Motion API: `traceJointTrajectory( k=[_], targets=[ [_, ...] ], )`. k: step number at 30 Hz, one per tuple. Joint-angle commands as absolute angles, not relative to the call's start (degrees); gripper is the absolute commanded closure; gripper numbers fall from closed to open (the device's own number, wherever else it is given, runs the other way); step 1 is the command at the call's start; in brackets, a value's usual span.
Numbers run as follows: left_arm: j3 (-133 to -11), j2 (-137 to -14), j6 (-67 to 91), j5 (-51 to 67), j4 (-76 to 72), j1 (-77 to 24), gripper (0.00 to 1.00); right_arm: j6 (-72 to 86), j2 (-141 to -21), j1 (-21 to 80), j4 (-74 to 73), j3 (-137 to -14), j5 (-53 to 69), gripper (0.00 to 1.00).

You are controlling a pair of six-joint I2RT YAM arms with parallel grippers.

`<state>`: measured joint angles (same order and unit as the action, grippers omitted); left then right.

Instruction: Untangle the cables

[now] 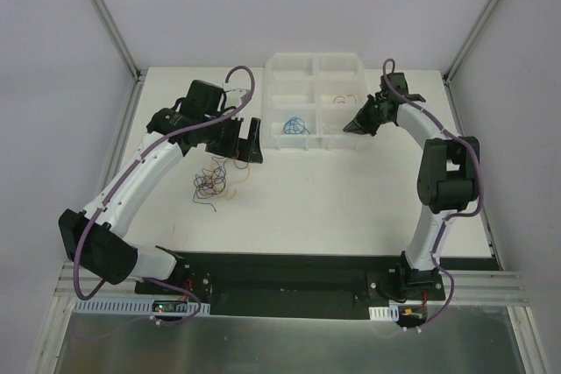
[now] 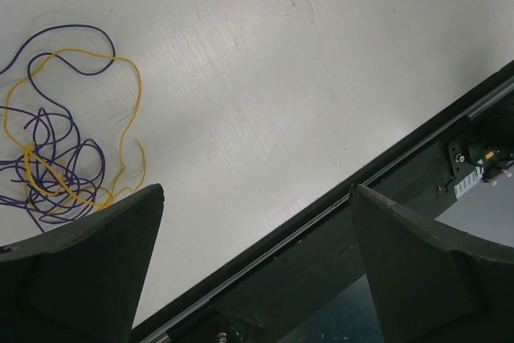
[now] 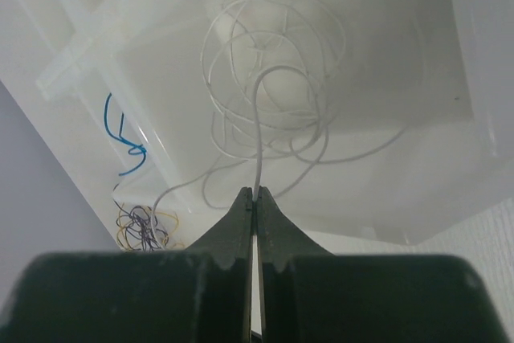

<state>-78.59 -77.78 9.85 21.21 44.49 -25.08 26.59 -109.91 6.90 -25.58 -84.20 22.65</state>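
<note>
**Desk:** Where do the cables lie?

**Photographer:** Mostly in one heap. A tangle (image 1: 216,184) of dark purple and yellow strands sits on the white table (image 1: 351,199), left of centre and in front of the clear six-compartment tray (image 1: 289,67). A blue cable (image 1: 296,125) lies curled on its own in the tray's near-left compartment. An orange strand (image 1: 346,96) rests in the middle compartment of the right column.

**Desk:** And the left arm?

**Photographer:** The left gripper (image 1: 243,141) hangs over the table at the far side of the tangle, jaws spread wide and holding nothing. From its wrist camera the purple and yellow loops lie just beside one finger (image 2: 80,271), partly hidden behind it. I cannot tell whether they touch.

**Desk:** The right arm?

**Photographer:** The right gripper (image 3: 255,198) is at the tray's near-right corner, its jaws pressed together on a pale cable (image 3: 258,150). That strand rises from the seam between the fingers and joins a loose coil lying in the compartment beyond. The light washes out its colour.

**Desk:** Anything else from the right wrist?

**Photographer:** The blue cable shows through the tray wall at left, and the tangle appears small below it.
</note>
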Motion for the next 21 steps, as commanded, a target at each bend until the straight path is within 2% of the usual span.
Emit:
traceJointTrajectory(
  k=[1,6,11,18,21],
  targets=[
    [-78.31,-76.73,8.44,20.57,45.35,-26.01,0.01,28.74,-114.33,7.03,-24.96,-90.69,19.86,1.0],
    [-78.13,-75.94,8.0,19.87,45.61,-26.02,0.01,27.51,-119.79,7.47,-24.43,-93.34,19.07,1.0],
    [-78.49,-74.97,7.38,16.36,46.76,-26.02,0.01,26.28,-120.41,7.56,-25.57,-92.46,14.51,0.99],
    [-78.05,-74.53,11.68,12.05,47.46,-25.93,0.01,21.37,-120.15,7.47,-31.01,-96.75,17.13,0.81],
    [-77.52,-74.79,15.81,10.82,49.47,-25.14,0.01,18.38,-119.01,7.73,-35.85,-99.57,18.81,0.66]
  ],
)
